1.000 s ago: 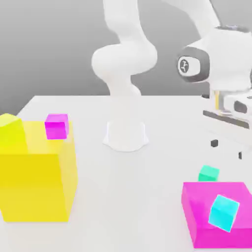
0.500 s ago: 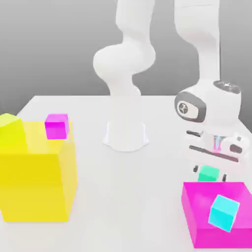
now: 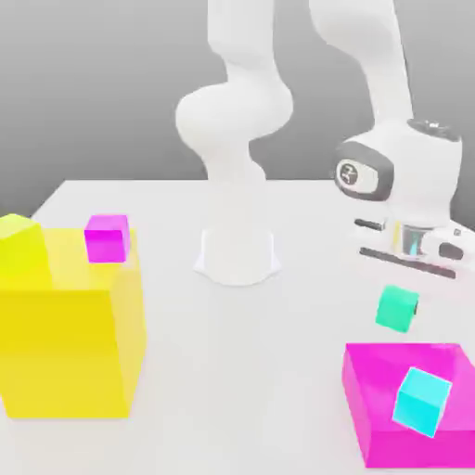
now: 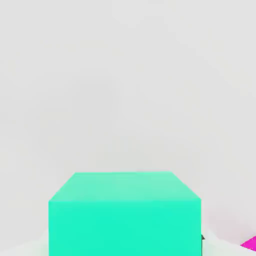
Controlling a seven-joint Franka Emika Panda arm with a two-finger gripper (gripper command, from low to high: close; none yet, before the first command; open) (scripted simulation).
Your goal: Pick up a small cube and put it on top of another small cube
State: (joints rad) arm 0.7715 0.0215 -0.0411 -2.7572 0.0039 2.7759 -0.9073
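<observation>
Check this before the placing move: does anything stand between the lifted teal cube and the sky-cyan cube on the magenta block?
Nothing visible does. The teal cube hangs below the gripper, above and behind the magenta block; the sky-cyan cube sits uncovered.

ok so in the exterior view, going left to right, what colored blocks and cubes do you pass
small yellow-green cube → big yellow block → small magenta cube → small teal-green cube, off the table under the gripper → big magenta block with a small sky-cyan cube on it
</observation>
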